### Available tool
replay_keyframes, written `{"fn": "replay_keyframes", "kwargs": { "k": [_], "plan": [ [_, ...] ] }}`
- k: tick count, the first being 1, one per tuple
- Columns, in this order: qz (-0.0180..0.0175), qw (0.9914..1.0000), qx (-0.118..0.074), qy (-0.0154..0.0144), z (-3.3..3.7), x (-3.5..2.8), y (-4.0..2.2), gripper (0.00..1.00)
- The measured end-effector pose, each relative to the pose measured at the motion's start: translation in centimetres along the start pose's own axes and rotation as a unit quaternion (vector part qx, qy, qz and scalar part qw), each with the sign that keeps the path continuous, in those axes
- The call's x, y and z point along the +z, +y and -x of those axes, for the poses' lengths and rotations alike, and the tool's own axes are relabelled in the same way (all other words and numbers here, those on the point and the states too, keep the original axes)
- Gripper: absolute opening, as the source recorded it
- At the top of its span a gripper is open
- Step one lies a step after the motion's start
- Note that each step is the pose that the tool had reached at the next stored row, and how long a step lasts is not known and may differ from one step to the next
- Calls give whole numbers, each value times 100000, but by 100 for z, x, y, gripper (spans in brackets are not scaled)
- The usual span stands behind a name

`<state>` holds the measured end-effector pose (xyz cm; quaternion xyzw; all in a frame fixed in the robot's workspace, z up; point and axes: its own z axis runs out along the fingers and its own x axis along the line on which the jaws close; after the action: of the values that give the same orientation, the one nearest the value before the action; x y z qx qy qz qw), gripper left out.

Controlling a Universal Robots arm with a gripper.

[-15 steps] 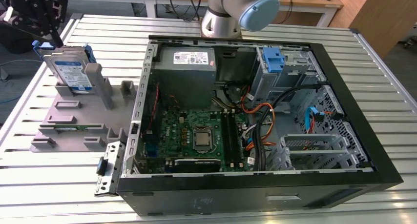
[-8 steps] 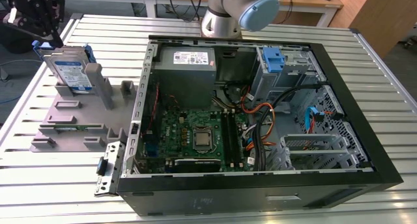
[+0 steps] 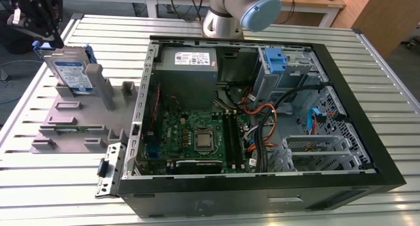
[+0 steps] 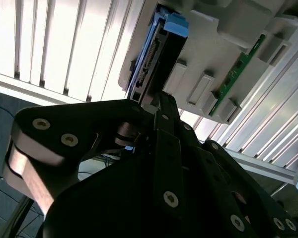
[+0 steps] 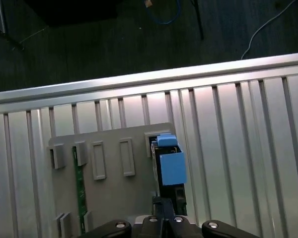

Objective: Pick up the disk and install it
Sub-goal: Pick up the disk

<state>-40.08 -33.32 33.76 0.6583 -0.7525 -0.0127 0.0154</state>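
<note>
The gripper (image 5: 163, 204) pointed straight down with its fingers pressed together, holding nothing, tips just above the disk's (image 3: 71, 71) blue-capped upper end. The disk stood on end in a grey holder (image 3: 72, 122), long axis upright, label facing the exterior view's camera. The arm (image 3: 226, 12) rose beyond the case (image 3: 276, 184), reaching toward the exterior view's left.

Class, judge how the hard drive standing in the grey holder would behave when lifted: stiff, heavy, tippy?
The hard drive looks like a rigid metal slab: probably stiff, fairly heavy for its size. Standing on edge in the grey holder, it would likely tip if set down unsupported.
</note>
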Motion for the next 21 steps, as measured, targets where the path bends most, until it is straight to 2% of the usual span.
{"fn": "replay_keyframes", "kwargs": {
  "k": [2, 6, 7, 21],
  "plan": [
    [23, 99995, -931, -397, -1, 2, 0, 11],
    [195, 99964, -2046, -1720, -1, 3, -1, 11],
    [209, 99962, -2077, -1819, 0, 3, -1, 11],
    [204, 99961, -2096, -1825, 20, 11, -22, 11]
  ]
}}
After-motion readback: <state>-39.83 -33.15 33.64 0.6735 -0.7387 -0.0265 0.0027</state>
